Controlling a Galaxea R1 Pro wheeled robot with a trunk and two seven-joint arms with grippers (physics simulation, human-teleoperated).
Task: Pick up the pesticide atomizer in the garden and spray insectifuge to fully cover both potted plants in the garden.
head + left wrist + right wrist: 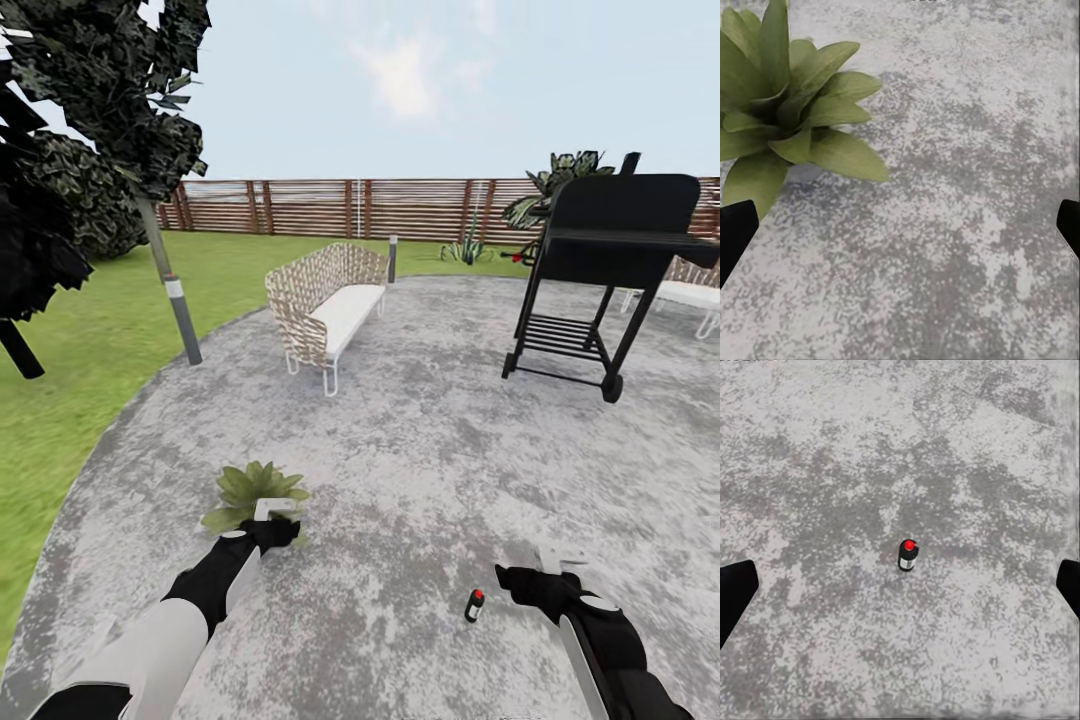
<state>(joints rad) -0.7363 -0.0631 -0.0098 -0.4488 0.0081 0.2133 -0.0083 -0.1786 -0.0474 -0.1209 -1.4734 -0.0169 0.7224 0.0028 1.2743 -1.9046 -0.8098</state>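
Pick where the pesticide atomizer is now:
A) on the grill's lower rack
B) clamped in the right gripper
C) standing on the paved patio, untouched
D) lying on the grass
C: the pesticide atomizer stands upright on the patio, with the right gripper open and apart from it.

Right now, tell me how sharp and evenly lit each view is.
Head view: flat, even daylight, straight fence rails bowed by the wide lens. Left wrist view: the potted plant looks soft-edged, with only a faint shadow beneath. Right wrist view: the pesticide atomizer is small, slightly blurred, on the mottled patio.
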